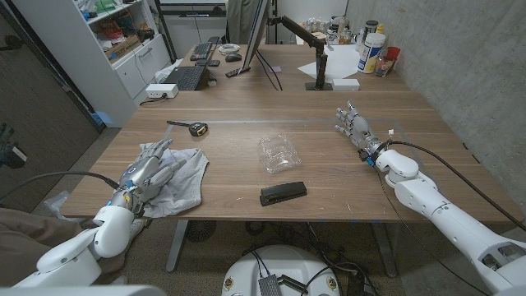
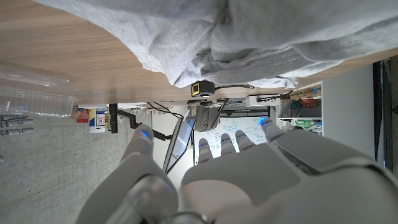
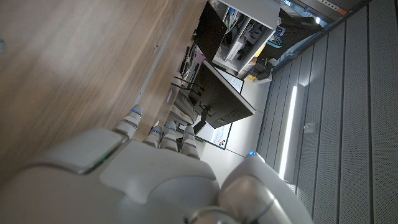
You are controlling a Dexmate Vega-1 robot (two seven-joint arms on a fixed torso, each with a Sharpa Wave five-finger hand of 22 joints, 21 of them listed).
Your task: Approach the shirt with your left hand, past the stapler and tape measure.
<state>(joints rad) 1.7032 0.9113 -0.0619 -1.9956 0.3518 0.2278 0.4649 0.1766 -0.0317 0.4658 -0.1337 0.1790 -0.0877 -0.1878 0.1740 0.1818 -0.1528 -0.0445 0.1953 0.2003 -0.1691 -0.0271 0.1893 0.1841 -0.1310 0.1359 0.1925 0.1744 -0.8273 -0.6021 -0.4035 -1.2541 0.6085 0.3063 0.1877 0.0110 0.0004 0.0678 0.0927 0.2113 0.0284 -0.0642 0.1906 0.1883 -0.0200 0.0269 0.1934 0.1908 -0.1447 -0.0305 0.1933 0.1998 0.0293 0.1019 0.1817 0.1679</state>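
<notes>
— Grey cloth at the near left edge: is that the shirt (image 1: 182, 181)?
— Yes, crumpled there. The left hand (image 1: 149, 171) lies over its left part, fingers spread and extended, gripping nothing.
— And the stapler (image 1: 283, 193)?
— Near centre, well right of the shirt. The tape measure (image 1: 197, 128) sits farther back.
— The right hand (image 1: 355, 128)?
— Far right above the wooden table (image 1: 345, 177), fingers loosely apart, empty.

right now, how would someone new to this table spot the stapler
Start at the wooden table's near edge, at the middle. The stapler lies there just in front of the clear plastic container, right of the grey shirt. It is the only flat, black, bar-shaped thing nearby.
</notes>
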